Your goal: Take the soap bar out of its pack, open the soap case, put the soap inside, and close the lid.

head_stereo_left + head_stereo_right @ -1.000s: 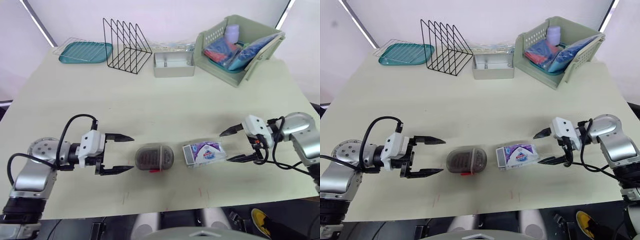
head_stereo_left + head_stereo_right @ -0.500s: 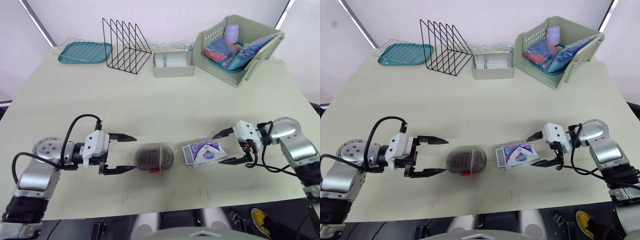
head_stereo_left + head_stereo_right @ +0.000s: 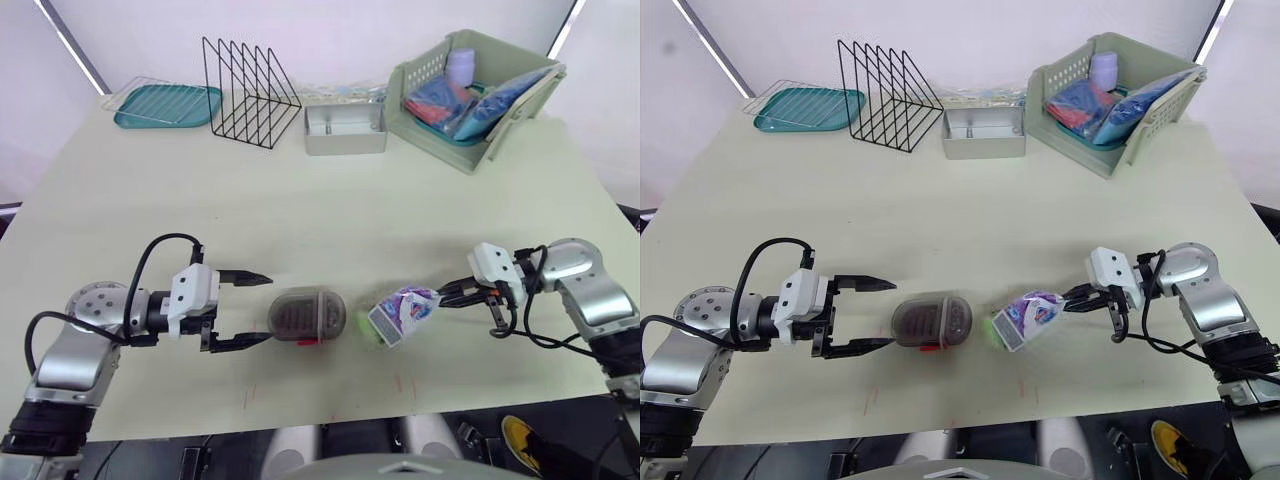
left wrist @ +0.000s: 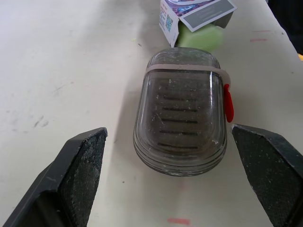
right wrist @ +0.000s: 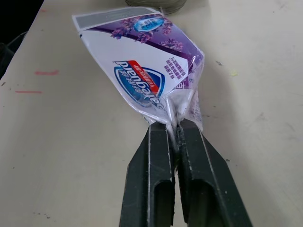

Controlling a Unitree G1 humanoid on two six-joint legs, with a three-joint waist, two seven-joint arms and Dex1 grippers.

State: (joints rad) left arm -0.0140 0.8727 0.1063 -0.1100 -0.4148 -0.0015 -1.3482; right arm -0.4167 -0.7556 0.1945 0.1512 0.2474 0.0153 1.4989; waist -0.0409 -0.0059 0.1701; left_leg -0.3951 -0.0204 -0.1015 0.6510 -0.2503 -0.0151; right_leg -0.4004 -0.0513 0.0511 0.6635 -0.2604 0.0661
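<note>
Purple soap pack (image 3: 404, 307) tilted, green soap bar (image 4: 201, 37) at its mouth, beside shut grey case (image 3: 307, 314).

Seemingly a test lab; plain counter (image 3: 330, 210), white walls (image 3: 340, 30), household props staged far: wire rack (image 3: 250, 78), basket (image 3: 428, 72).

soap bar (image 4: 202, 38) — mostly hidden by pack (image 4: 199, 14) | basket (image 3: 432, 128) contents — unclear

teal tray (image 3: 167, 104), wire rack (image 3: 252, 96), metal tin (image 3: 345, 141), green basket (image 3: 433, 138) (packets (image 3: 470, 106) inside)
</note>
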